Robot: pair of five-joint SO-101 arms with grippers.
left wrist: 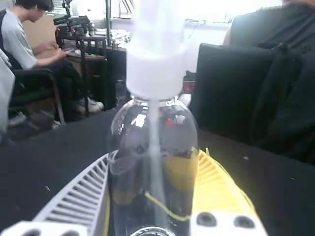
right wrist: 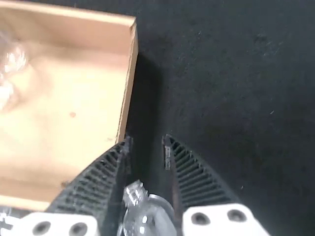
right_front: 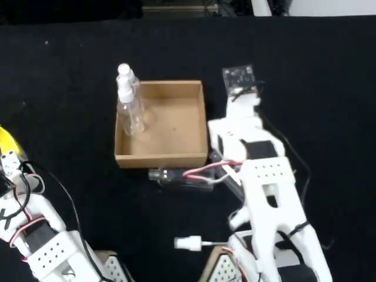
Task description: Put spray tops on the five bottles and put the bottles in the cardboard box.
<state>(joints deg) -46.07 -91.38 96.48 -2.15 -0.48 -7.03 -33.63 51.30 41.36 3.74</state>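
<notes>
Nearest my left wrist camera, a clear plastic bottle with a white spray top (left wrist: 150, 147) stands upright in the left pincer (left wrist: 155, 156). It is pinched between a white ribbed finger (left wrist: 81, 189) and a yellow one (left wrist: 216, 182).

On my right wrist camera, the right pincer (right wrist: 146, 142) has its black ribbed fingers narrowly parted at the tips. They are above a second clear bottle (right wrist: 142, 211), beside the wall of the brown cardboard box (right wrist: 129, 73).

The high view adds the layout. A third clear bottle lies on its side on the black tabletop (right_front: 70, 88) along the box's near wall; I cannot tell whether they touch. A fourth clear bottle (right_front: 130, 108), spray top fitted, stands upright in the box's far left corner. A loose white spray top (right_front: 189, 242) with its tube lies near the right arm's base, well apart from the box.
</notes>
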